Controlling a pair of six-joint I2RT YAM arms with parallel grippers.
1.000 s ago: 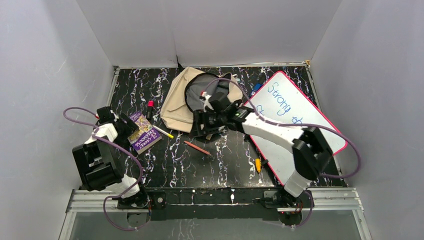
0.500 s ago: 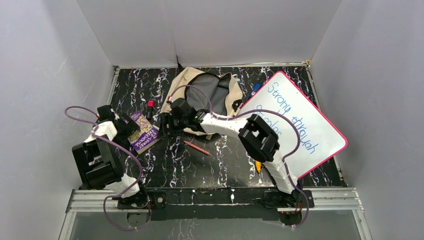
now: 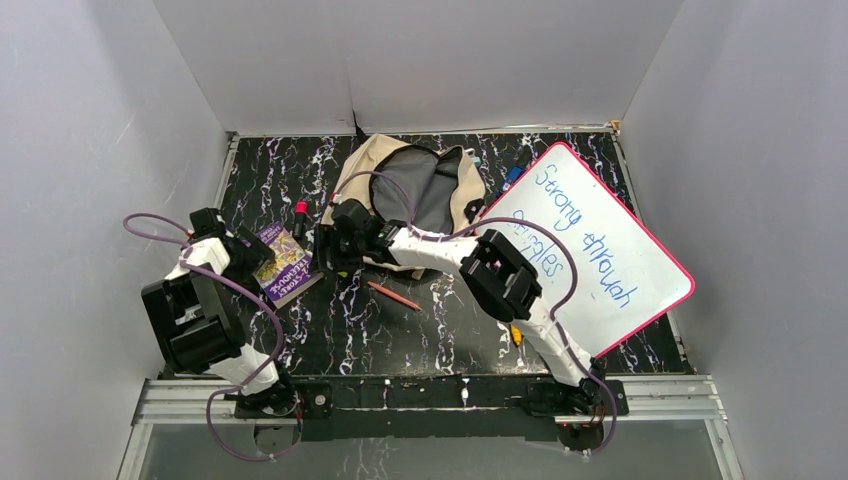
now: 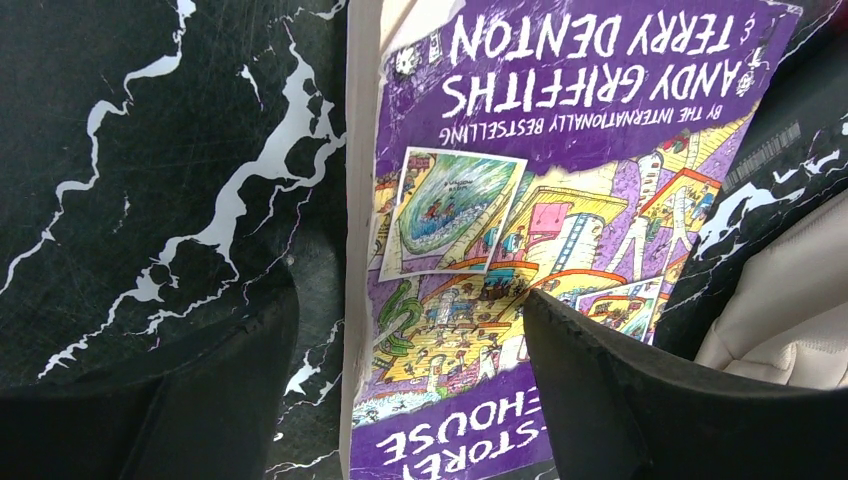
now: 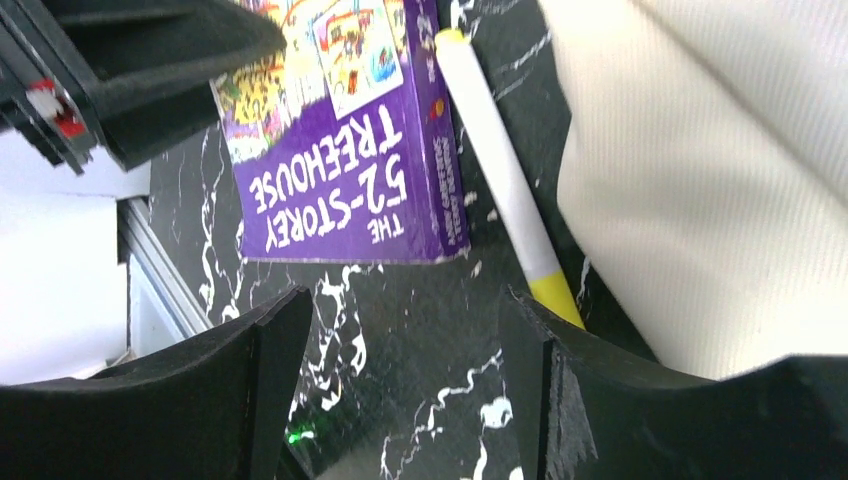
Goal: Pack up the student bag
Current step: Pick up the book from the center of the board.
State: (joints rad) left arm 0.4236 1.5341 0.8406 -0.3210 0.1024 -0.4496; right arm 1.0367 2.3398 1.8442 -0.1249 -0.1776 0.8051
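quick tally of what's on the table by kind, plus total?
Bag: 1
Whiteboard: 1
Book: 1
Pencil: 1
Markers: 3 (red-capped marker, blue marker, yellow-tipped white marker)
Small yellow item, partly hidden, kind unclear: 1
Total: 8

Purple book [image 4: 520,250] cut off at bottom edge, whiteboard [image 3: 630,250] lettering partly behind right arm [image 3: 500,275], student bag [image 5: 720,150] cropped at right.

Both arms reach forward and low — left claw [image 4: 410,330] and right claw [image 5: 400,310] spread wide.
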